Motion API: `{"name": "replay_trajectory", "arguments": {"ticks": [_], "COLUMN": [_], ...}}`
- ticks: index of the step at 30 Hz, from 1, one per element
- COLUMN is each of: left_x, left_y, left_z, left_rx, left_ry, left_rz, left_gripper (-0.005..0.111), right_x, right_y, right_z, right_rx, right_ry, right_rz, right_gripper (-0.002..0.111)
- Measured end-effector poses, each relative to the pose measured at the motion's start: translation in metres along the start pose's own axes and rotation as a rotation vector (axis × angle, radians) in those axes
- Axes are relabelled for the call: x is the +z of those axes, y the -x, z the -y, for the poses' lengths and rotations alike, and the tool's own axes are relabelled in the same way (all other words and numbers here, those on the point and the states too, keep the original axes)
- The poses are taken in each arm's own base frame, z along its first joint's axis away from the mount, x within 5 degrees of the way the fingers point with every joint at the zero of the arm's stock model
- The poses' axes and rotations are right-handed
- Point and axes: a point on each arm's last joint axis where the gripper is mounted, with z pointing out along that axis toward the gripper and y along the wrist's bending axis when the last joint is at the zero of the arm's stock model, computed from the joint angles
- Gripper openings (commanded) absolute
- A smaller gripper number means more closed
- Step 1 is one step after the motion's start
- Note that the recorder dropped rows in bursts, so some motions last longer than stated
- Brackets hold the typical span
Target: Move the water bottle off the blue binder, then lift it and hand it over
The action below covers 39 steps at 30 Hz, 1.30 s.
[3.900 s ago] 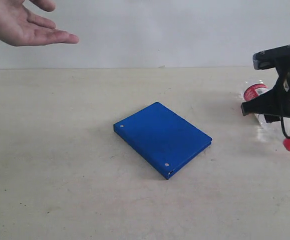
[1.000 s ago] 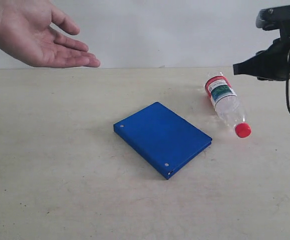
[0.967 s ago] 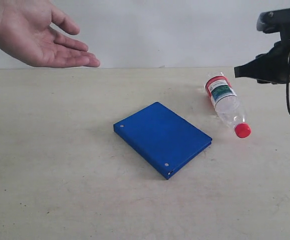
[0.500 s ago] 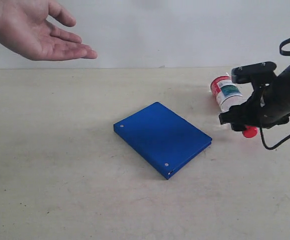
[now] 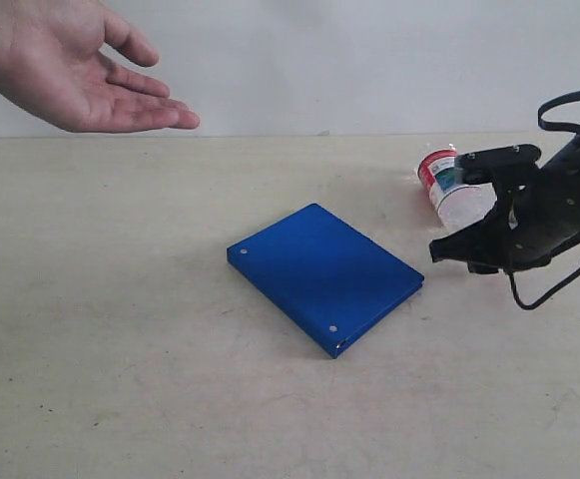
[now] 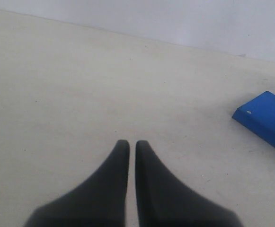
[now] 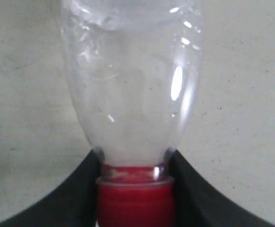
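The water bottle (image 5: 454, 190) lies on its side on the table, off the blue binder (image 5: 324, 271) and to its right. My right gripper (image 5: 474, 254) is low at the bottle's cap end, and the cap is hidden behind it in the exterior view. In the right wrist view the two black fingers of the right gripper (image 7: 133, 156) press against both sides of the red cap (image 7: 135, 203) and the neck below the clear body (image 7: 132, 71). My left gripper (image 6: 128, 142) is shut and empty over bare table, with a corner of the binder (image 6: 267, 118) off to one side.
An open human hand (image 5: 80, 70), palm up, hovers above the table's far left. The beige table (image 5: 120, 349) carries only the binder and the bottle. A pale wall runs behind the table's far edge.
My right gripper dropped from above the table's far right to the bottle's cap end and closed round the neck. The bottle shifted clearly to the left. The hand moved a little.
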Motion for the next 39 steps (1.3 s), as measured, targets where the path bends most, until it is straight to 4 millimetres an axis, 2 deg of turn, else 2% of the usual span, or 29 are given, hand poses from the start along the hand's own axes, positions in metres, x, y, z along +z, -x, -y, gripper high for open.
{"name": "replay_trajectory", "arguments": {"ticks": [4, 10, 13, 18, 26, 30, 33, 36, 39], "left_x": [0.0, 0.0, 0.0, 0.0, 0.0, 0.0, 0.0, 0.0, 0.0], "left_y": [0.0, 0.0, 0.0, 0.0, 0.0, 0.0, 0.0, 0.0, 0.0], "left_z": [0.0, 0.0, 0.0, 0.0, 0.0, 0.0, 0.0, 0.0, 0.0], "left_rx": [0.0, 0.0, 0.0, 0.002, 0.002, 0.002, 0.002, 0.002, 0.002], "left_ry": [0.0, 0.0, 0.0, 0.0, 0.0, 0.0, 0.0, 0.0, 0.0], "left_rz": [0.0, 0.0, 0.0, 0.0, 0.0, 0.0, 0.0, 0.0, 0.0], "left_gripper": [0.005, 0.005, 0.005, 0.005, 0.005, 0.005, 0.005, 0.005, 0.005], "right_x": [-0.024, -0.075, -0.091, -0.099, -0.1, -0.109, -0.135, -0.173, -0.209], "right_y": [0.013, 0.033, 0.037, 0.04, 0.034, 0.029, 0.026, 0.024, 0.007], "right_z": [0.002, 0.008, 0.009, 0.01, 0.012, 0.016, 0.023, 0.025, 0.022], "right_rx": [0.009, 0.024, 0.027, 0.027, 0.102, 0.048, 0.025, 0.002, -0.069], "right_ry": [0.006, 0.011, 0.012, 0.016, 0.005, -0.036, -0.074, -0.052, 0.036], "right_rz": [0.078, 0.229, 0.276, 0.304, 0.245, 0.191, 0.165, 0.144, 0.059], "right_gripper": [0.0, 0.0, 0.0, 0.0, 0.0, 0.0, 0.0, 0.0, 0.0]}}
